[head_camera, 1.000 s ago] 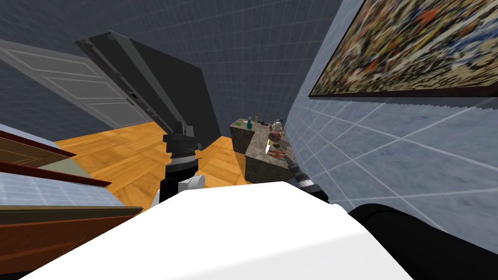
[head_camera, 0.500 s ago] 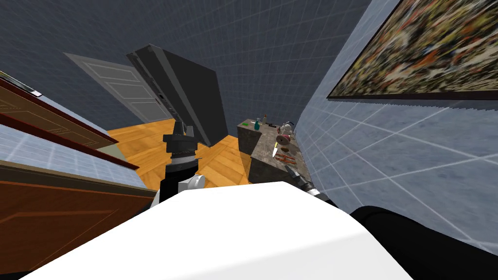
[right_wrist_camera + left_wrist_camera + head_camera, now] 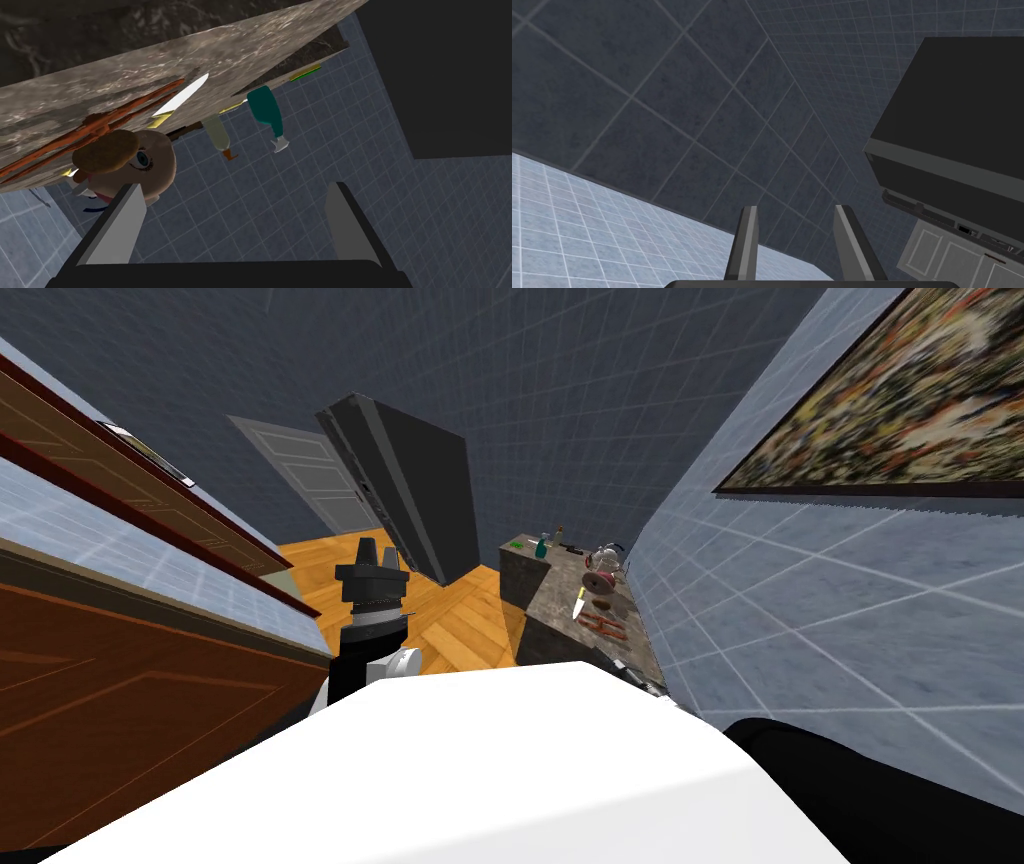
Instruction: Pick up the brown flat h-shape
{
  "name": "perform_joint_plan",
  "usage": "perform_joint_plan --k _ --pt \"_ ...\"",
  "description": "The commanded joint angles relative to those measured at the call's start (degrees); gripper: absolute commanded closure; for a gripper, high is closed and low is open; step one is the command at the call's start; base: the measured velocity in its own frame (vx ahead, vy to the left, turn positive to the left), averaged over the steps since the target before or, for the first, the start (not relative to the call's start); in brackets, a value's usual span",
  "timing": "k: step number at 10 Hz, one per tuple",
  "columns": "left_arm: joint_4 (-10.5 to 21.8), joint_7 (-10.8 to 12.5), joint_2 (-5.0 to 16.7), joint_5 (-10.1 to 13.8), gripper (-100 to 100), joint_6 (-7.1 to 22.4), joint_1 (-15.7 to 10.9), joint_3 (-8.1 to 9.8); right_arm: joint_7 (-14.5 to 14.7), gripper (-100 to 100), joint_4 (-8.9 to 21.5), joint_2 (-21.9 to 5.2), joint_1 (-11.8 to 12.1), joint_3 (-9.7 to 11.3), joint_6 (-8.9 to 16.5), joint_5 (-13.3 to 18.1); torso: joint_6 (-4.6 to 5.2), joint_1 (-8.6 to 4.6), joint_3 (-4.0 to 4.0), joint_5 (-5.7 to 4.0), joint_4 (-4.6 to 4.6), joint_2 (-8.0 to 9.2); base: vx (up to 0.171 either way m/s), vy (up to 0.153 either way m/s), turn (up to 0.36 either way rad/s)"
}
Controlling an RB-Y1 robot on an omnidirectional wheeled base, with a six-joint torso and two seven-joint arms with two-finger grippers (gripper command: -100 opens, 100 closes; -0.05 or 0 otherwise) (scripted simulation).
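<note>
The brown flat h-shape lies on the mottled stone counter along the right wall, near the counter's close end. In the right wrist view the h-shape lies flat on the counter, ahead of my open right gripper and well apart from it. A doll's head sits just beside the h-shape, close to one finger. My left gripper is held up over the floor, away from the counter, open with nothing between its fingers.
On the counter lie a yellow-handled knife, a teal bottle, a pale bottle and a kettle-like thing. A dark fridge stands past it. Wooden doors crowd my left. Wooden floor lies between.
My head camera has swung: the wooden doors on the left loom larger, and the fridge, door and counter have shifted right. My right forearm has sunk almost behind my chest.
</note>
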Motion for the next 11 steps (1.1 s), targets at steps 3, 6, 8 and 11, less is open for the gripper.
perform_joint_plan --k 3,6,8,11 --pt "0.0 0.0 0.0 0.0 0 0.0 0.0 0.0 0.83 -100 2.96 -3.94 5.47 -1.55 0.8 3.81 0.01 -0.03 0.0 0.0 0.0 0.01 0.02 0.011 0.256" --pt "0.0 0.0 0.0 0.0 0 0.0 0.0 0.0 1.24 -100 4.2 -5.72 8.35 -2.15 1.44 5.6 -0.02 -0.03 0.01 -0.01 0.0 0.02 0.013 0.004 0.18" --pt "0.0 0.0 0.0 0.0 0 0.0 -0.01 0.0 2.17 -100 6.71 -9.05 12.86 -3.25 2.7 9.07 -0.03 -0.03 0.01 0.0 0.0 0.02 0.018 0.005 0.345" --pt "0.0 0.0 0.0 0.0 0 0.0 -0.01 0.0 3.23 -100 9.21 -12.12 17.51 -4.23 3.93 12.35 -0.05 -0.04 -0.01 -0.01 0.0 -0.02 0.024 0.002 0.315"
